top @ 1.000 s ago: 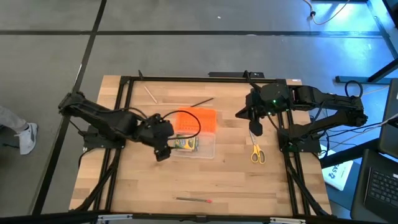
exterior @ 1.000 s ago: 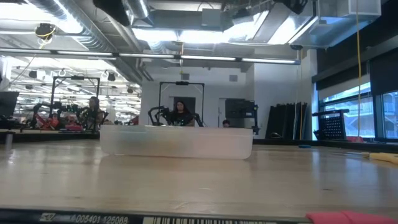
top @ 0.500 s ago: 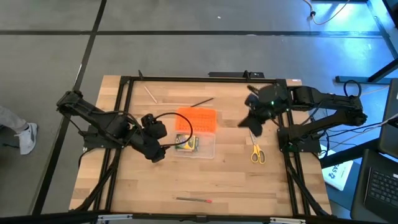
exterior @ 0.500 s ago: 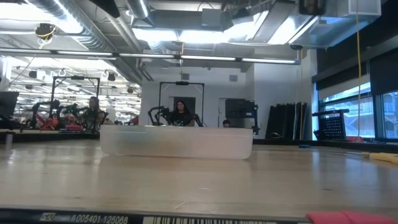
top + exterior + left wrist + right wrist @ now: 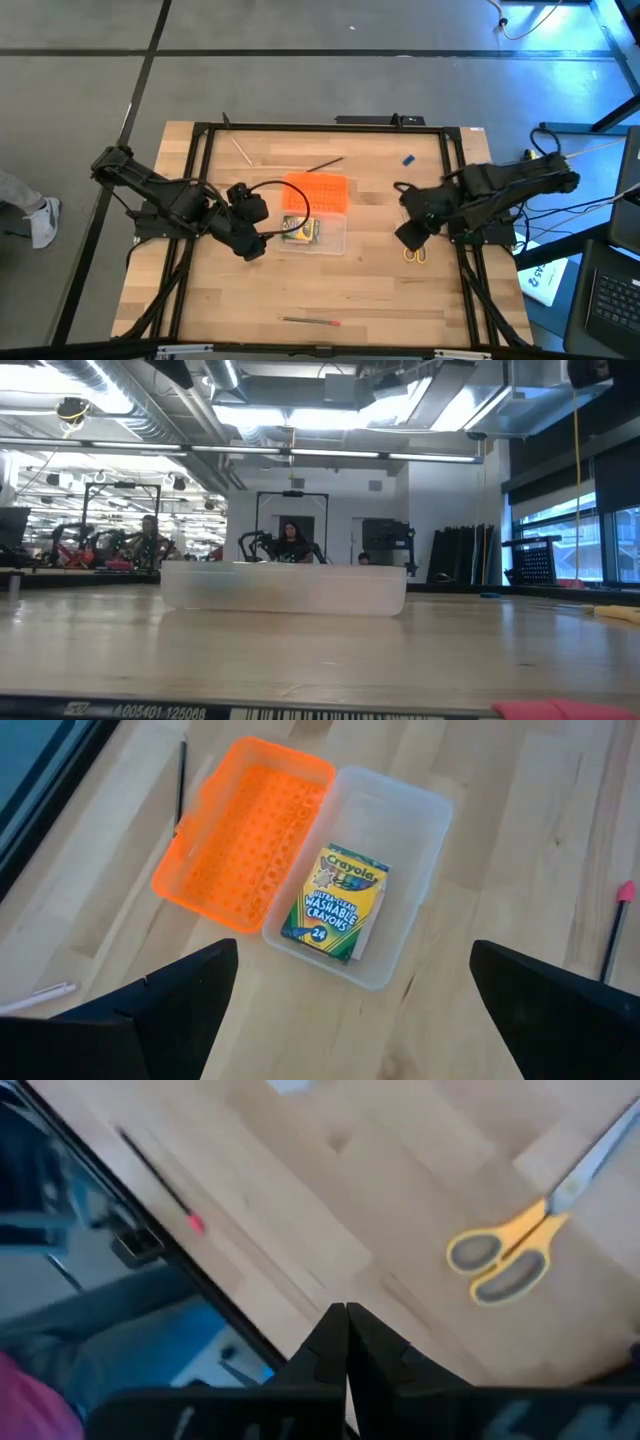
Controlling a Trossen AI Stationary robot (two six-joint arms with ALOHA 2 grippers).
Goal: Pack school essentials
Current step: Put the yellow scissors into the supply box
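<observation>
Crayon box (image 5: 336,903) lying flat (label up), yellow-handled scissors (image 5: 516,1249) on wood

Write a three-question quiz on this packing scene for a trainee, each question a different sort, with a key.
1. True or false: the crayon box lies inside the clear box.
2. Which gripper hangs over the yellow-handled scissors? A) left gripper B) right gripper
3. Fill in: the orange lid of the clear box lies ____ beside it.

Key:
1. True.
2. B; its fingers are shut and hold nothing, while the left gripper is open beside the clear box.
3. Open.
</observation>
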